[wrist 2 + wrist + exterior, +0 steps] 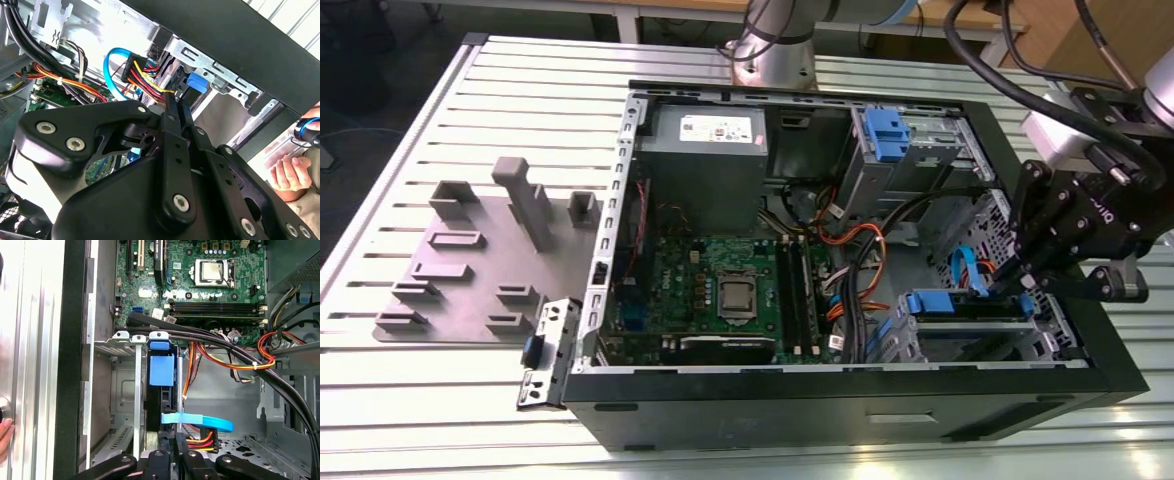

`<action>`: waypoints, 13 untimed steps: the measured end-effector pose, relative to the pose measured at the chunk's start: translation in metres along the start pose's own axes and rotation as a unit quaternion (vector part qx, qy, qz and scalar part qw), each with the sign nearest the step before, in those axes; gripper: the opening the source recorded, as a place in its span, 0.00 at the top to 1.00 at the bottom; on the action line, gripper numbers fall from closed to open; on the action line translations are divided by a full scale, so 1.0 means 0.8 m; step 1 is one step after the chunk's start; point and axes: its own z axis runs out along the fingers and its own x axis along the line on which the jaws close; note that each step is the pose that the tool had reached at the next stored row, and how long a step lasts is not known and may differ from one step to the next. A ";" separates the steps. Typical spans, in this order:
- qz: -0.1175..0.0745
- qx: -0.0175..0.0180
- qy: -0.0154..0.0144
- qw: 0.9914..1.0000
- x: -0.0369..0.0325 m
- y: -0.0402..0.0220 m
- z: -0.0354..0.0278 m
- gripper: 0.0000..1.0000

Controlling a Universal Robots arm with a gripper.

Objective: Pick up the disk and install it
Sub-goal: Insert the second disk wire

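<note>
The disk [941, 303] stands on edge in the drive cage at the open computer case's corner on the exterior view's right, its blue caddy handle facing up. In both wrist views its blue caddy [161, 370] [196, 82] sits between the cage's metal rails. My gripper [1017, 285] hangs over that cage. Its black fingers lie close together, and the tips [172, 102] [170, 437] meet at the disk's end beside the cable connectors. Nothing shows between them.
A blue data cable [197, 421] and orange, yellow and black power wires [240, 362] cross beside the cage. The motherboard [720, 290], grey power supply [707, 135] and a second blue caddy [886, 130] fill the case. A grey fixture plate [467, 260] lies outside. A person's hand [287, 172] is close by.
</note>
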 end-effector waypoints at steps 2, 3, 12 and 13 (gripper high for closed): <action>0.000 0.000 0.000 1.000 -0.0001 0.0000 -0.0001 0.84; 0.000 0.000 0.000 1.000 0.0001 0.0000 -0.0004 0.84; 0.000 0.000 0.000 1.000 0.0012 0.0000 -0.0002 0.84; 0.000 0.000 0.000 1.000 0.0012 0.0001 -0.0006 0.84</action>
